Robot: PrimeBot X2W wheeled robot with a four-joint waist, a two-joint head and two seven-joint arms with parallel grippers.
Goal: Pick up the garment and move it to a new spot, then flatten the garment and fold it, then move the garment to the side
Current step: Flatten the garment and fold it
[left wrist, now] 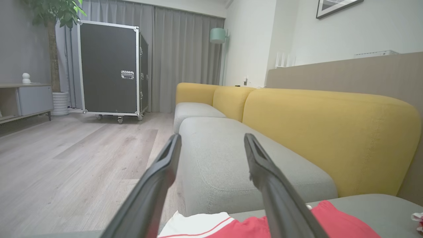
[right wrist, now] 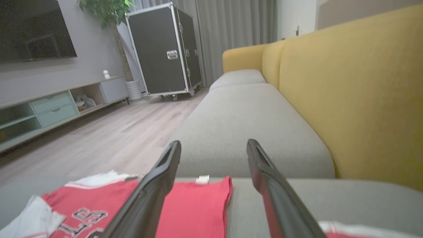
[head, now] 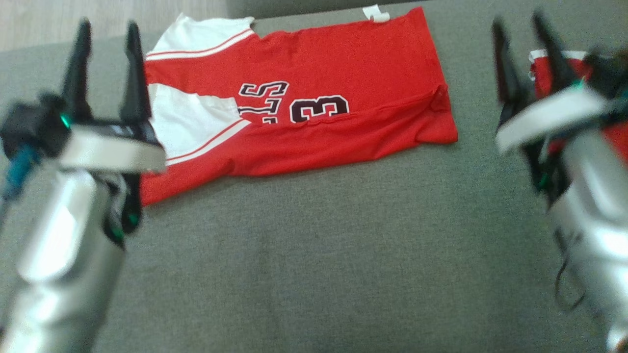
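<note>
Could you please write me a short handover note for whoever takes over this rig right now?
Left gripper: open, empty, beside the white-sleeve end of the jersey.
Right gripper: open, empty, off the hem end.
The jersey lies flat on the grey sofa cushion, one long edge folded over. A second red and white garment lies at the right.
Done, it seems: placing, flattening, at least one fold.
Left: any further fold, then moving the jersey aside.

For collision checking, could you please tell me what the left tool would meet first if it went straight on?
The left tool would likely meet the grey seat cushion first, beyond the red jersey; depth is unclear.
</note>
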